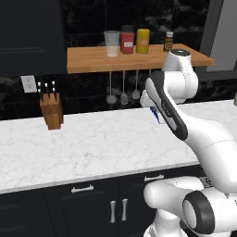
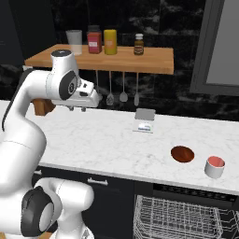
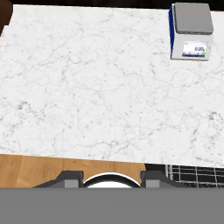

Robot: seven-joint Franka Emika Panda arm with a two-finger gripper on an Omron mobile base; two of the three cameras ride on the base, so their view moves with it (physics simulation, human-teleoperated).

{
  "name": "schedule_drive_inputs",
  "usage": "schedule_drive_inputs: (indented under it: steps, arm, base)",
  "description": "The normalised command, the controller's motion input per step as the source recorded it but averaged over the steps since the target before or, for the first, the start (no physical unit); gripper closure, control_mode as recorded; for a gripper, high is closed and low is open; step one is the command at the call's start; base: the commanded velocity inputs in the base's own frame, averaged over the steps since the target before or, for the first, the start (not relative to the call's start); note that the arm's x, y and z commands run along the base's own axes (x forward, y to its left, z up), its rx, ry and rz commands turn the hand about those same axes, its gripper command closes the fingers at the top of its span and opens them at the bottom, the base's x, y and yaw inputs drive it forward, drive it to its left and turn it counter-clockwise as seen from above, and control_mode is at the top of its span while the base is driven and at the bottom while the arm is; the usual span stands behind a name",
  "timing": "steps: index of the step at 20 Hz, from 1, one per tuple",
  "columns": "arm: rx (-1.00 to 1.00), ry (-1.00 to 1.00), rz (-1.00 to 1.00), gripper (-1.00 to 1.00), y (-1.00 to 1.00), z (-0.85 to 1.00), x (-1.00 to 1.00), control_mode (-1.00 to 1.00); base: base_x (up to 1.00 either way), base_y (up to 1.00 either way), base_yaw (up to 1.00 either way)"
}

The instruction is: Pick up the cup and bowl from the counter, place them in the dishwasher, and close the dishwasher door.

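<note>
The red-brown bowl (image 2: 182, 154) rests on the white marble counter (image 2: 107, 140) toward its right end. Just right of it, near the front edge, stands the light grey cup, pinkish-red inside (image 2: 214, 166), upright. Below them the dishwasher (image 2: 186, 189) is open, its pale wire rack (image 2: 177, 217) pulled out; the dishwasher door is out of view. My gripper (image 2: 77, 108) hangs above the counter's left part, far left of both dishes, pointing down. In the hand view the gripper (image 3: 111, 177) is open over bare marble with nothing between its fingertips (image 3: 72, 177), and the rack's corner (image 3: 197, 175) shows.
A small kitchen scale (image 2: 145, 120) (image 3: 191, 31) sits mid-counter near the back wall. A knife block (image 1: 52, 111) stands at the left. Above, a wooden shelf (image 2: 116, 58) carries jars and a tumbler, with utensils (image 2: 122, 95) hanging beneath it. Black cabinets (image 1: 92, 203) line the counter's front.
</note>
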Motion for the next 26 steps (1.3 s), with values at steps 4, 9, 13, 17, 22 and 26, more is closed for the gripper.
schedule_drive_inputs:
  steps: [4, 9, 13, 17, 22, 26]
  arm:
    - [0.0, 0.0, 0.0, -1.0, -0.01, -0.01, -0.27, -1.0]
    - [0.0, 0.02, 0.0, -1.0, -0.14, -0.19, -0.77, -1.0]
    - [0.0, 0.03, 0.0, -1.0, -0.36, -0.41, -0.46, -1.0]
    - [0.0, 0.0, 0.0, -1.0, -0.24, -0.27, -0.3, -1.0]
    - [0.0, 0.03, 0.0, -1.0, -0.67, -0.45, 0.0, -1.0]
    - [0.0, 0.01, 0.0, -1.0, -0.75, -0.36, 0.04, -1.0]
  base:
    - [0.0, 0.0, 0.0]
    - [0.0, 0.0, 0.0]
    - [0.0, 0.0, 0.0]
    - [0.0, 0.0, 0.0]
    - [0.0, 0.0, 0.0]
    - [0.0, 0.0, 0.0]
